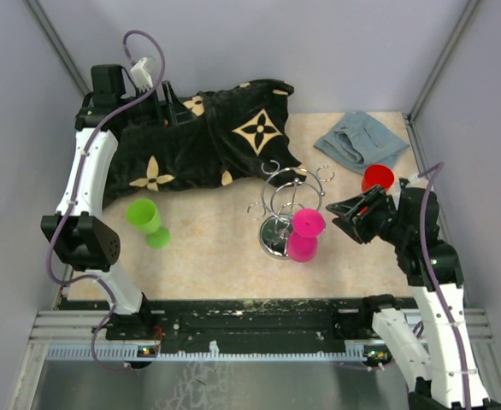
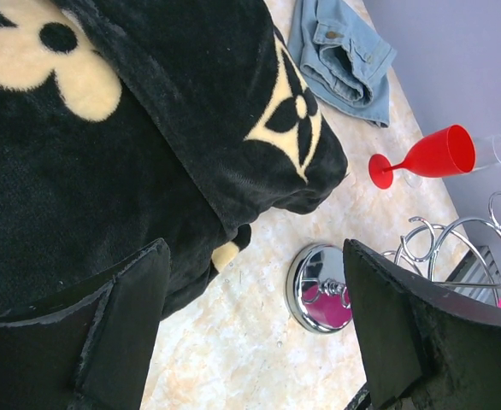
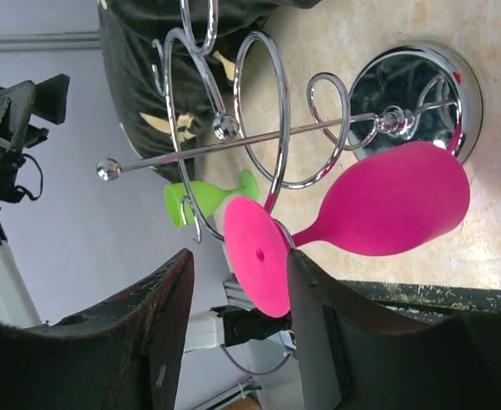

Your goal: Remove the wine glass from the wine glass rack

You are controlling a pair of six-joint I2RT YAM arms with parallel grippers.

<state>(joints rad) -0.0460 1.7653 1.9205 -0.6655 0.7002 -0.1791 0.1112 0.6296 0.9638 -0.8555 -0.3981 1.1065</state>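
Note:
The silver wire wine glass rack stands mid-table on its round chrome base. A pink wine glass hangs upside down from one loop arm, foot on top. In the right wrist view the glass foot shows between my open fingers, close to one finger; the bowl hangs below the rack. My right gripper is open just right of the glass. My left gripper is open and empty over a black blanket at the back left; the rack base shows in its view.
A black blanket with cream flowers covers the back left. A green glass stands left of the rack. A red glass stands right of it, close behind my right gripper. A folded denim cloth lies at the back right.

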